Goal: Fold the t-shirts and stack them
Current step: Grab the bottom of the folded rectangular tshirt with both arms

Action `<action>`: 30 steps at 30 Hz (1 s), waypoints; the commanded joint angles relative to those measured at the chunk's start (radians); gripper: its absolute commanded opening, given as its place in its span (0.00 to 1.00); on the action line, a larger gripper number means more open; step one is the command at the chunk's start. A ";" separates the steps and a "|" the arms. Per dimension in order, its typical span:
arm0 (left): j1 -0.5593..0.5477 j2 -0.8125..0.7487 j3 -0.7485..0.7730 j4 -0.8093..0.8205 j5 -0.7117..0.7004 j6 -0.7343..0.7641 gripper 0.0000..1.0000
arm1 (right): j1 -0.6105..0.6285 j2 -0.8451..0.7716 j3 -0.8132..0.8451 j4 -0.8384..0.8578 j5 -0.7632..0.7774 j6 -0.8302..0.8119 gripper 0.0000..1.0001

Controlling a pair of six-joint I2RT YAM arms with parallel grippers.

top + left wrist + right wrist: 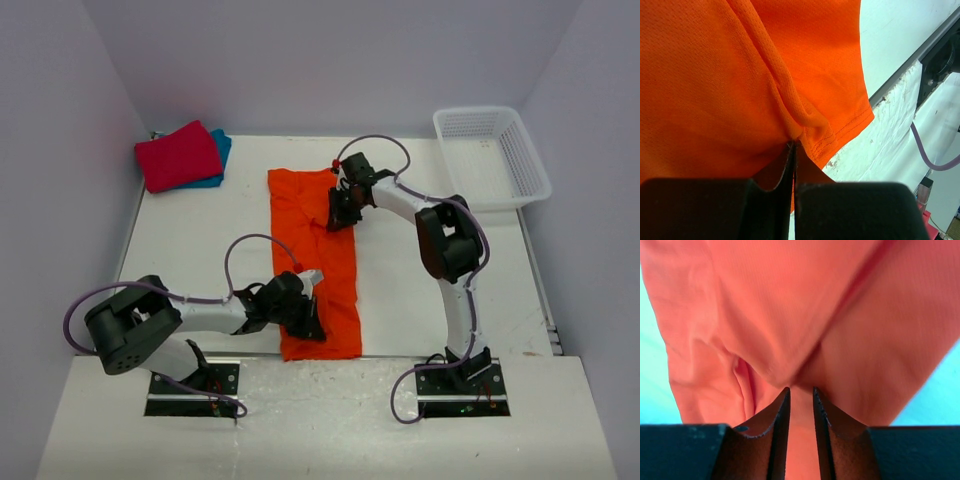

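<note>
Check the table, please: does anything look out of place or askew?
Nothing is spilled or damaged. The bright orange cloth t-shirt lies slightly slanted and puckered. At far left, the crimson red t-shirt sits off-centre on the teal blue t-shirt, whose edge sticks out.

Orange t-shirt [338,272] folded into a long strip across mid-counter [200,250], folded red t-shirt [178,157] atop teal t-shirt [222,148] at far-left corner

orange t-shirt [315,265] plain | crimson t-shirt [178,155] | teal t-shirt [221,148] | basket [527,160] white lattice | table [200,250] white
</note>
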 commanded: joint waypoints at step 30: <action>0.060 -0.005 0.593 -0.722 -0.530 0.173 0.00 | 0.048 -1.146 -0.549 -0.104 0.198 0.075 0.17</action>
